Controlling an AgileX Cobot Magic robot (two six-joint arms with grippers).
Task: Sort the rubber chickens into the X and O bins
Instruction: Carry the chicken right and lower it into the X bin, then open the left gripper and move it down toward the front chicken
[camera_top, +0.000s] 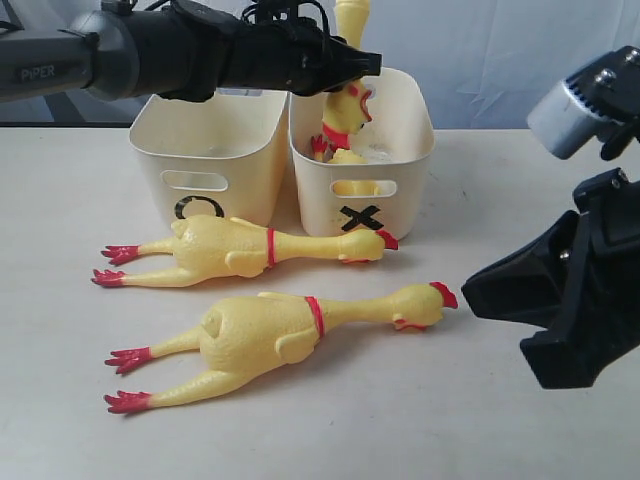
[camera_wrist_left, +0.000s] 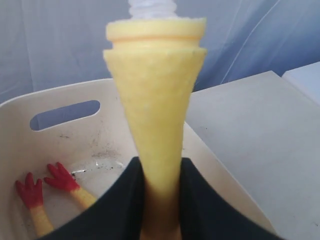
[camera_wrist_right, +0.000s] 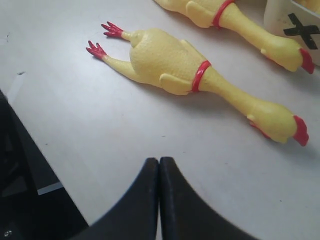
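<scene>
The left gripper (camera_wrist_left: 160, 172) pinches the narrow end of a small rubber chicken (camera_wrist_left: 155, 100), a pebbled yellow cone capped by a white tube, above the X bin (camera_top: 400, 190), while two long-necked, red-banded chickens, the nearer chicken (camera_top: 270, 335) and the farther chicken (camera_top: 235, 248), lie on the table (camera_top: 450, 420) and the right gripper (camera_wrist_right: 159, 175) hangs pressed together.

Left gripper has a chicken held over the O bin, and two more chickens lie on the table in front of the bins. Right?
Not quite: the left gripper holds the raised chicken over the X bin, not the O bin, as the exterior view shows. The near chicken and far chicken do lie on the table in front of the bins.
</scene>
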